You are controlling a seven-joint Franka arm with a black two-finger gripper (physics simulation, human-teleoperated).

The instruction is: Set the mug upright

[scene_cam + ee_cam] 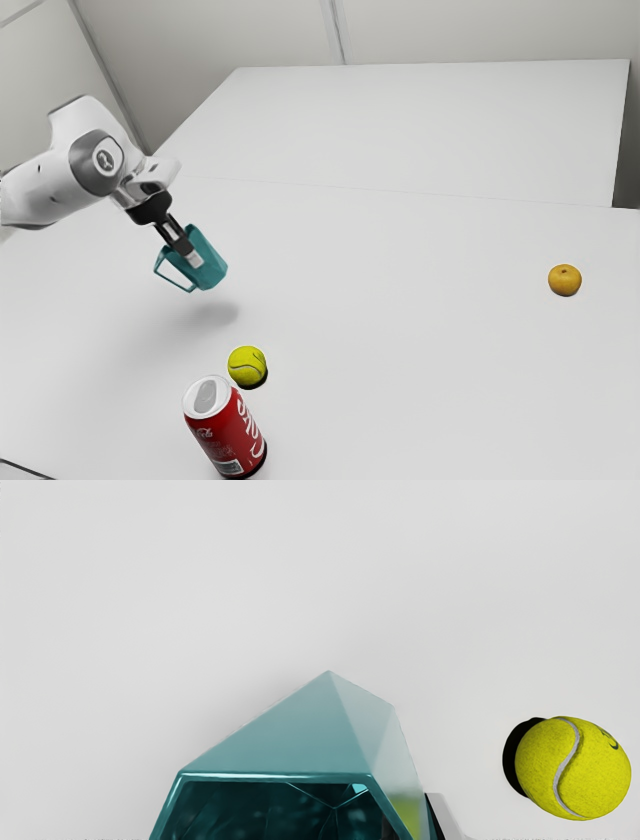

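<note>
The hand (193, 257) is clamped on the mug (209, 262), a faceted teal one, and holds it in the air over the worktop (400, 300), with a soft shadow on the surface below. The mug is tilted, its base pointing down and toward the exterior view's right, its mouth up toward the hand; its angular handle (166, 275) juts out to the exterior view's left. In the wrist view the open mouth faces the camera, dark teal inside with a brighter rim, and one finger (441, 817) shows against the mug's outer wall, on the side where the tennis ball lies. That wall carries a patch of yellow-green. The white and grey arm (95, 160) comes in from the exterior view's left. Nearer than the mug in the exterior view, and a little to the right of it, the yellow tennis ball (247, 367) rests on the worktop, a curved pale seam across it. Just beside the ball, on its near side, a red soda can (226, 432) stands upright, with a silvery top and white lettering. Well apart from these, to the exterior view's right and farther back, sits a small orange fruit (565, 280). A pale wall (480, 30) rises beyond the far edge.
</note>
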